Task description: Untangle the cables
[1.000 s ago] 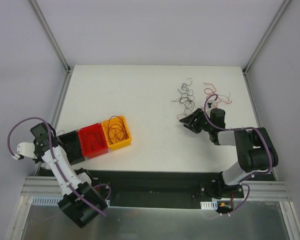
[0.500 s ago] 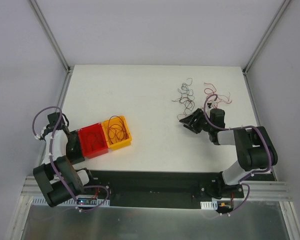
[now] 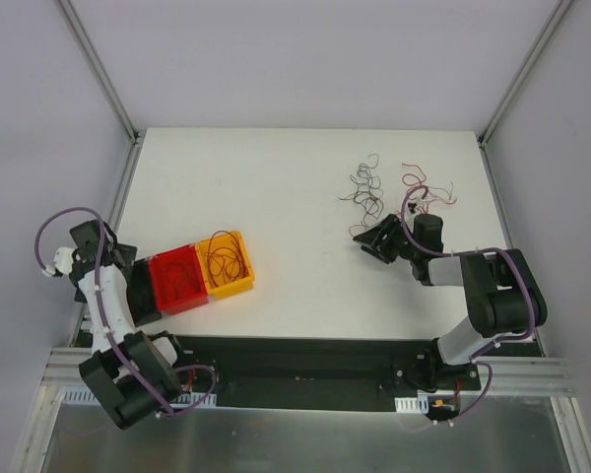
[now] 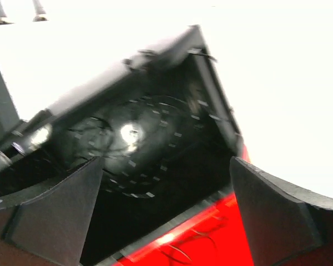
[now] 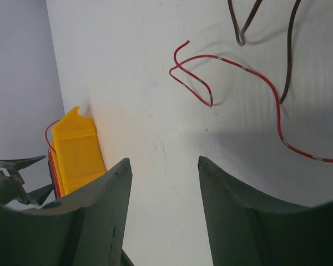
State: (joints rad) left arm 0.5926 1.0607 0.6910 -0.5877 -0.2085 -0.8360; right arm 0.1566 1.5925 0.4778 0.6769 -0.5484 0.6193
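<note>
A loose tangle of thin cables (image 3: 362, 187) lies on the far right of the white table, with a second clump (image 3: 426, 189) beside it. More cables coil in the yellow bin (image 3: 227, 264). My right gripper (image 3: 366, 242) sits low just in front of the tangle, open. In its wrist view the jaws (image 5: 164, 162) hold nothing, and a red cable (image 5: 238, 66) curls ahead of them. My left gripper (image 3: 121, 258) hangs over the black bin (image 3: 138, 288). It is open (image 4: 166, 163) and empty, with thin black cables (image 4: 150, 144) lying in the bin below.
Three small bins stand in a row at the near left: black (image 4: 122, 72), red (image 3: 175, 281) and yellow (image 5: 77, 149). A few thin wires lie in the red bin (image 4: 211, 238). Metal frame posts rise at the table's far corners.
My left arm has swung in over the black bin and its gripper has gone from shut to open. The red and yellow bins shifted slightly left. The right arm has not moved.
</note>
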